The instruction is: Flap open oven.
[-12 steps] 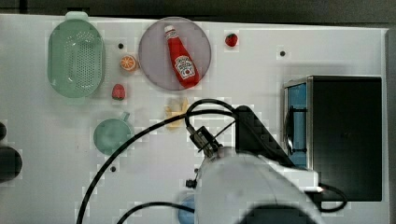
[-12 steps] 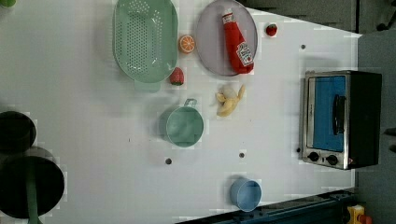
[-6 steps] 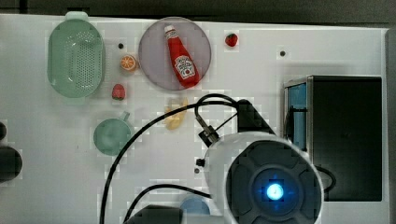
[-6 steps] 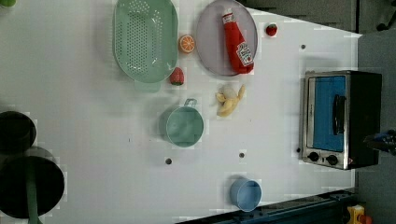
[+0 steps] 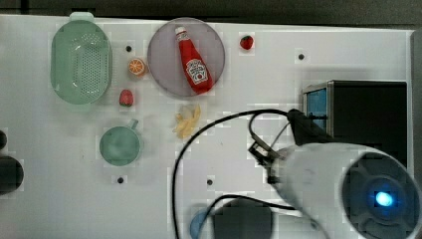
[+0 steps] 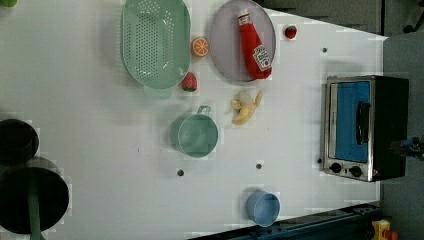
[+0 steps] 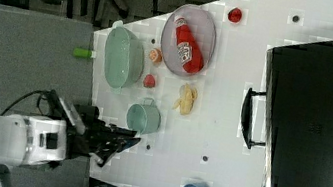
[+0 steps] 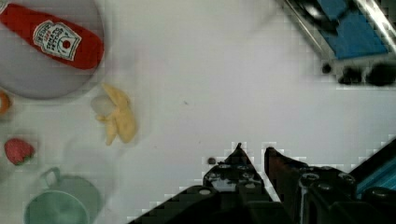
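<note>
Left view puts the oven [image 6: 365,127] at the far right edge of the white table [image 6: 100,150], its blue door shut and upright, the black bar handle [image 6: 363,122] across the door's middle and two black knobs [image 6: 345,170] at the end nearest the left view's bottom; nothing lies on the bare table directly before the door. Taking the oven as landmark: a peeled banana [image 6: 245,107] lies off the door side toward the left view's left; beyond it sits a green mug [image 6: 197,135]; a grey plate [image 6: 242,40] carrying a red ketchup bottle [image 6: 255,47] lies up and left of the oven; a strawberry [image 6: 290,32] sits near the plate's rim, on the oven's side of it; an orange half [image 6: 200,46], a second strawberry [image 6: 189,81] and a green colander [image 6: 155,42] stand farther off; a blue cup [image 6: 262,207] rests below and left of the knob end.

Wrist view shows the gripper [image 8: 252,151] above bare table, well apart from the oven's knob corner [image 8: 355,74]; its two dark fingertips [image 8: 239,150] stand close together with only a narrow slit between, clasping nothing. Right view has the gripper [image 7: 118,142] near the green mug, the oven's handle well across the table from it.
</note>
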Tool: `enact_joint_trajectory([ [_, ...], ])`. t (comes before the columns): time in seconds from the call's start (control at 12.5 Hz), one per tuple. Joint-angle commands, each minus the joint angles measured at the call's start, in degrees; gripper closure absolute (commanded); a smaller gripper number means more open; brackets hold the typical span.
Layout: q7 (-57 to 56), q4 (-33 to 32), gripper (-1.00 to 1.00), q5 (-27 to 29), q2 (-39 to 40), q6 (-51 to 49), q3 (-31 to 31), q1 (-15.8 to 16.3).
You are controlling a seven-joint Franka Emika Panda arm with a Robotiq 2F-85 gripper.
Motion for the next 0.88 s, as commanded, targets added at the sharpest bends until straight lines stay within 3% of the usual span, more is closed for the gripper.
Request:
enact_joint_trajectory([
  [0.08,-21.9,-1.8,0.65,-2.5,1.6,5.9,-4.1,-2.5],
  [0.32,-32.9,-3.1,0.65,-5.5,5.0,13.1,-7.7,-3.2],
  [0.88,-49.1,-4.0,0.65,-5.5,16.4,28.5,-13.4,-3.6],
])
